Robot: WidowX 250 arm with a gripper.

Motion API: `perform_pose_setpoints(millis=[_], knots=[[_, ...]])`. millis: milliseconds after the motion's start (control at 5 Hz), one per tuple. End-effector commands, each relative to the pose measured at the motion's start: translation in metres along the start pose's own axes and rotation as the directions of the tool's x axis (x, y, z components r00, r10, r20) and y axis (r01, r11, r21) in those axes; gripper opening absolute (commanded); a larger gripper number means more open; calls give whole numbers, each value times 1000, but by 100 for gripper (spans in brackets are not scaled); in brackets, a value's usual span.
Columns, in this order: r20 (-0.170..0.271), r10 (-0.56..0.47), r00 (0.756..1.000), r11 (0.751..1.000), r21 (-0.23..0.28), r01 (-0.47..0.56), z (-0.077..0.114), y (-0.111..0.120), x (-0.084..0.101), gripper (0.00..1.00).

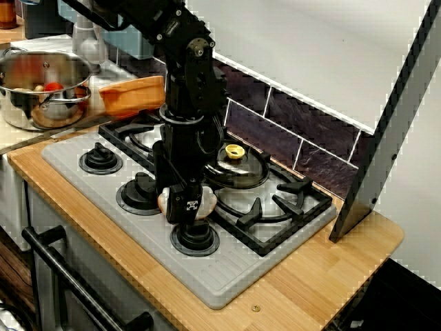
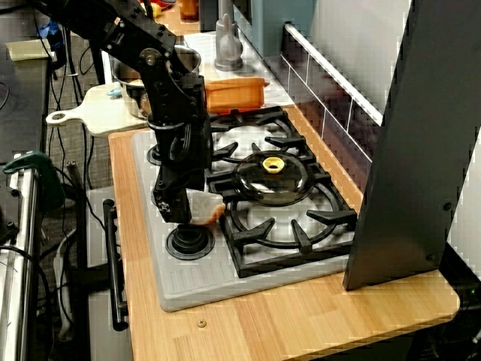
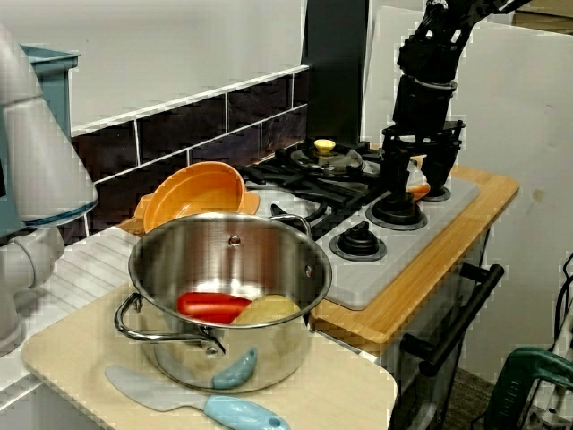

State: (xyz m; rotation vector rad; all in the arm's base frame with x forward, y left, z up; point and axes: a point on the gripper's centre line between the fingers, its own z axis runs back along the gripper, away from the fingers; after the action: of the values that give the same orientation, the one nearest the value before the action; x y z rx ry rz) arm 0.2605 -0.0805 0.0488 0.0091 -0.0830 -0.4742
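Pale, orange-edged item (image 2: pixel 207 207) is clamped in the gripper (image 1: pixel 186 209) by a stove knob (image 1: pixel 195 238).
The steel pot's (image 3: pixel 273 345) red and yellow contents (image 3: pixel 215 306) are shown plainly only in the pot-side view.

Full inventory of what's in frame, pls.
stove: 1, grey with black grates, on the wooden counter
knobs: 3, black, stove's front row
lid: 1, glass with yellow knob, on a burner grate
bowl: 1, orange, tipped, between stove and pot
pot: 1, steel, on the cutting board, holding a red item and a yellow item
spatula: 1, light blue, before the pot
white-orange item: 1, gripped above the end knob
end effector: 1, black, shut on the white-orange item
arm: 1, black, over the stove
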Motion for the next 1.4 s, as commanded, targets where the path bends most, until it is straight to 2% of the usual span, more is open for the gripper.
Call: perform_pose_setpoints(millis=[0, 400, 600, 800, 1000, 1200], knots=[[27, 39, 999, 999, 3, -39, 8, 10, -7, 0], [21, 44, 999, 999, -4, -44, 20, 16, -8, 0], [30, 49, 998, 998, -29, -48, 40, 22, -9, 0], [43, 90, 995, 996, -30, -89, 56, 37, -12, 0], [56, 158, 986, 987, -31, -157, 73, 63, -17, 0], [41, 209, 977, 978, -14, -209, 86, 89, -24, 0]])
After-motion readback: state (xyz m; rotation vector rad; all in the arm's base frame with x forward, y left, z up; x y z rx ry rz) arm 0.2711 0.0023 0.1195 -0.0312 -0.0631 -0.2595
